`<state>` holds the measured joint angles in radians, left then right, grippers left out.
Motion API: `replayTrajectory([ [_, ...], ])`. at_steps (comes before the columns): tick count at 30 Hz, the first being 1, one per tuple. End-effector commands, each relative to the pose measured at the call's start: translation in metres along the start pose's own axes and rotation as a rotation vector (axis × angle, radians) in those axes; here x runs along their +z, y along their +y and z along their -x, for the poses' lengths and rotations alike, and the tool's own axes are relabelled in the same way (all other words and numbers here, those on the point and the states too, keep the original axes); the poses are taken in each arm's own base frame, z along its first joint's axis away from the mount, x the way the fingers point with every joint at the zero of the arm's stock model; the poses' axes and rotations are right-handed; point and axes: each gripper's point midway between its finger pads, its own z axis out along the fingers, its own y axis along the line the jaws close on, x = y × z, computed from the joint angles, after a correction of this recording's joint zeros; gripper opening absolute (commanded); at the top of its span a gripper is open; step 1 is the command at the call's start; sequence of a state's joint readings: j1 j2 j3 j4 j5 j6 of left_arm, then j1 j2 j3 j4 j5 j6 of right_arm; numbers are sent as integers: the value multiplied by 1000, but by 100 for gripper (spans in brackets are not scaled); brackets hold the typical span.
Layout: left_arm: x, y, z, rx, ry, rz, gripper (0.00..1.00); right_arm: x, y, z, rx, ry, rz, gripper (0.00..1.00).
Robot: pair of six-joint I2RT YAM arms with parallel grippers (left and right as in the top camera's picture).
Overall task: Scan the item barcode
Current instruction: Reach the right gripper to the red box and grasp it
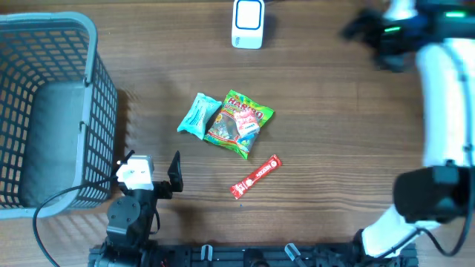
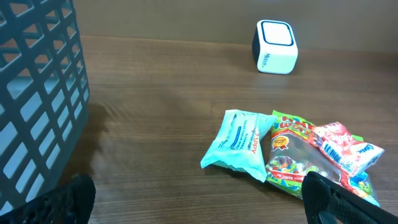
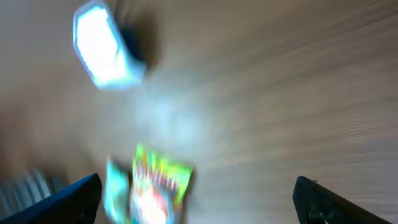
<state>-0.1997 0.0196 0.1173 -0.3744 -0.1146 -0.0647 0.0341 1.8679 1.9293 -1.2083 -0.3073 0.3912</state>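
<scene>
The white barcode scanner [image 1: 249,24] stands at the table's far edge, also in the left wrist view [image 2: 275,38] and blurred in the right wrist view [image 3: 106,46]. Mid-table lie a teal packet [image 1: 199,115] [image 2: 239,140], a green candy bag [image 1: 239,122] [image 2: 295,155] [image 3: 155,186] with a small red-and-white packet [image 2: 345,149] on it, and a red stick pack [image 1: 256,176]. My left gripper [image 1: 154,172] [image 2: 202,211] rests open near the front edge, left of the items, holding nothing. My right gripper [image 1: 364,33] [image 3: 199,208] hangs open and empty at the far right, blurred by motion.
A large grey plastic basket [image 1: 44,111] [image 2: 37,106] fills the left side of the table, close to my left arm. The right arm's white links [image 1: 441,111] stretch along the right edge.
</scene>
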Motion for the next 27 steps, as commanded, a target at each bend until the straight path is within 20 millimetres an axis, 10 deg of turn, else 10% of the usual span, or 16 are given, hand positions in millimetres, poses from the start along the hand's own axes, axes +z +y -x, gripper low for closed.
replayTrajectory([
  [1,0,3,1,14,-7,18,100,72,56,-85,-100,263,1,99],
  [8,0,3,1,14,-7,18,100,130,67,-180,224,511,-183,85],
  [17,0,3,1,14,-7,18,100,172,33,-213,438,529,-248,83],
  [27,0,3,1,14,-7,18,100,184,54,-213,522,551,-130,69],
])
